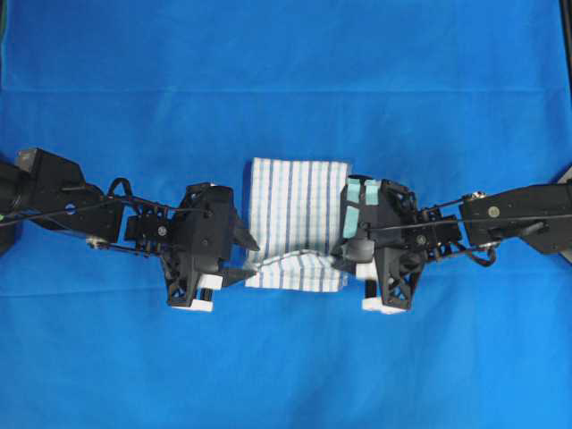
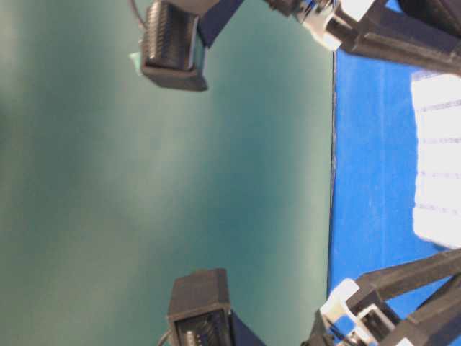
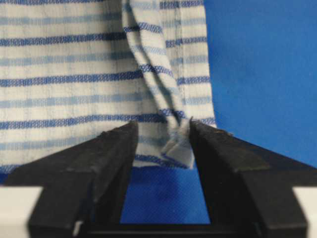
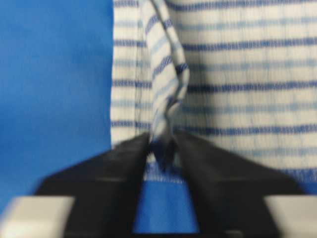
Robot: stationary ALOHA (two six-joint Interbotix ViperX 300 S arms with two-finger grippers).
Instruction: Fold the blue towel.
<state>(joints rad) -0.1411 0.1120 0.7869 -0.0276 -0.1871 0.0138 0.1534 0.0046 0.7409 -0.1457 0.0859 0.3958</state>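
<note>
Overhead view shows the blue-striped white towel [image 1: 297,223] at frame centre on the table cloth [image 1: 286,80], stripes running top to bottom, its lower edge doubled up into a ridge that spans between the left gripper [image 1: 243,259] and the right gripper [image 1: 344,261], one at each lower corner and equally near. Left wrist view adds what overhead hides: the jaws stand apart, a pinched corner touching only one finger [image 3: 208,148]. Right wrist view is blurred; its jaws seem parted around the fold, though contact is hard to judge. Table-level view catches only a towel sliver.
</note>
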